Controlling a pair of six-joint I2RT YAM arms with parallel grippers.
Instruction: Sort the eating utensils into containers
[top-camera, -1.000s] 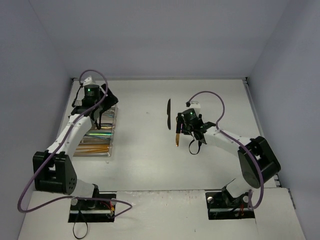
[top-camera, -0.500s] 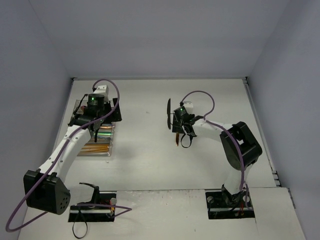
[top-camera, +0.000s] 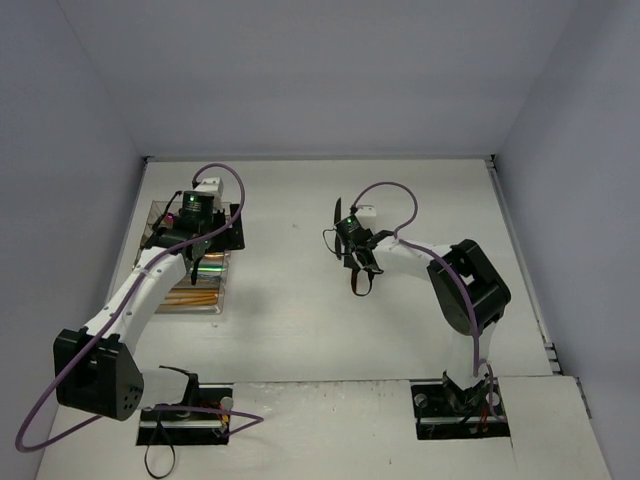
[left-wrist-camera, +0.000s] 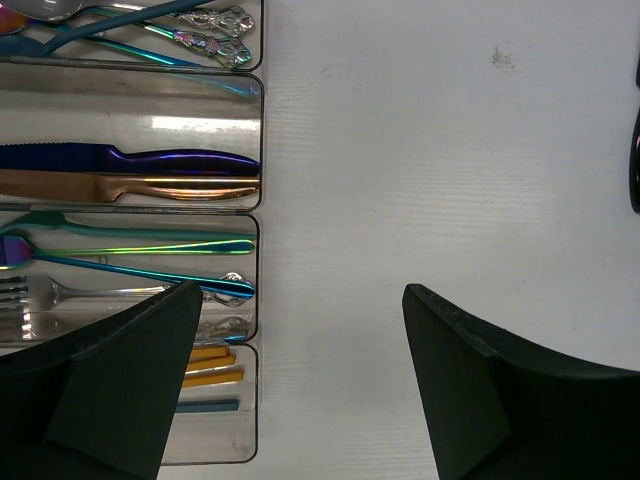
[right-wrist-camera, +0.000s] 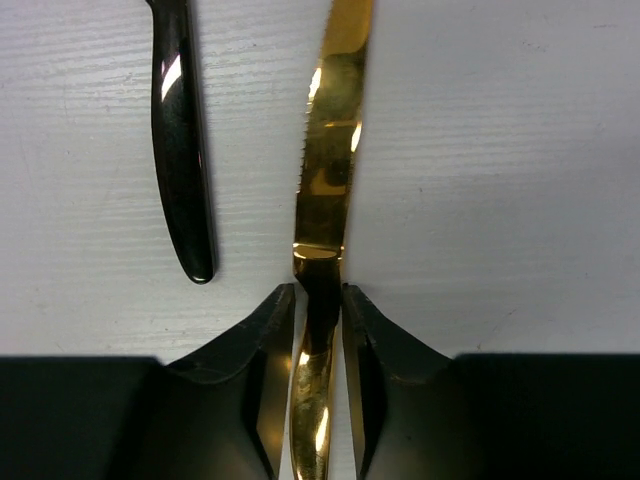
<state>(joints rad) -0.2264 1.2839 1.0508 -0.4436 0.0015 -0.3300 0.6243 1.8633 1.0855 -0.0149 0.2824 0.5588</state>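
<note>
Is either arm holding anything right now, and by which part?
The right gripper pinches the gold knife at the top of its handle, just below the blade; the knife lies on the table. The left gripper is open and empty.

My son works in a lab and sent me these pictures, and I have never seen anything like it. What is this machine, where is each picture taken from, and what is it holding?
These are two robot arms bolted at the near edge of a white table. One picture looks down from above. The other two come from a camera on each wrist. The left end effector is open and empty, beside a clear tray of sorted cutlery. The right end effector is closed around the handle of a gold knife lying on the table. A black utensil lies beside the knife, not touching it.
</note>
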